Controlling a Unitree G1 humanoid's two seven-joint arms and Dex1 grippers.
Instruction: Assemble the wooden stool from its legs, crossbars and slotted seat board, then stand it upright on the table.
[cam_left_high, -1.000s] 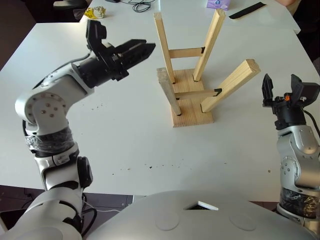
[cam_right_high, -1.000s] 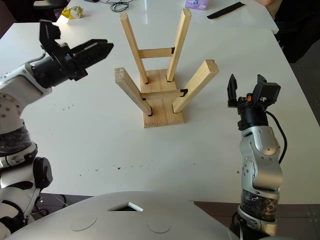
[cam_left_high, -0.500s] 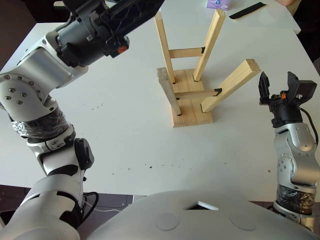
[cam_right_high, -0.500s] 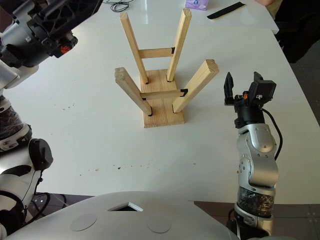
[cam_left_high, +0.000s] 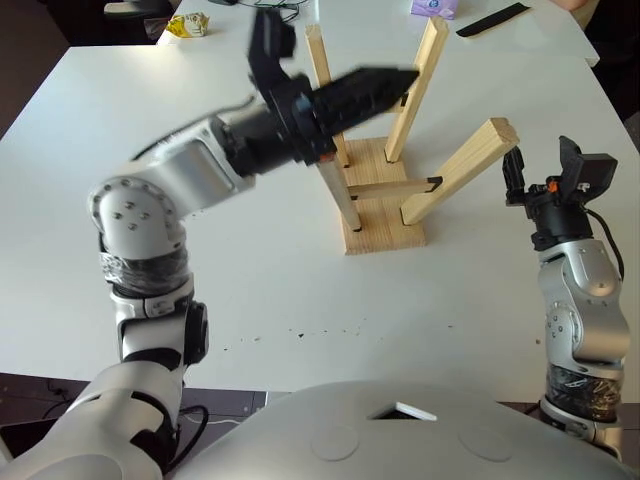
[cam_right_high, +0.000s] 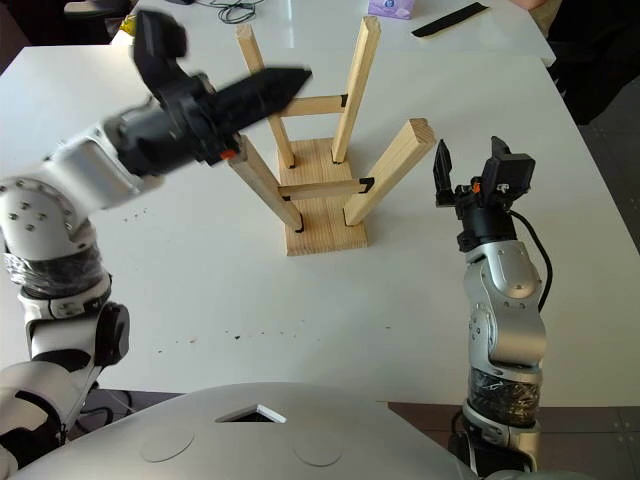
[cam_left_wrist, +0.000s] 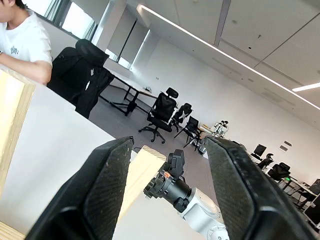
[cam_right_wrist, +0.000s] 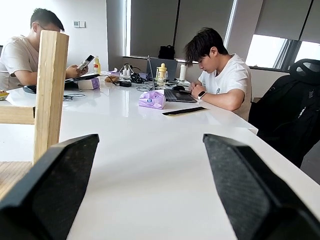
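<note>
Brightness: you get a bright, even scene; the white table (cam_left_high: 250, 250) reads clean.
Source: ceiling strip lights (cam_left_wrist: 200, 40) overhead, plus daylight from the windows (cam_right_wrist: 265, 50).
Glare: a soft sheen on the table's far end.
Shadows: faint and soft-edged beside the stool (cam_left_high: 380, 225).
Blur: your left gripper (cam_left_high: 400, 80) is streaked; the right gripper (cam_left_high: 540, 155) is crisp.
Wrist views: the near fingers (cam_right_wrist: 50, 190) show as dark shapes against the bright room.
</note>
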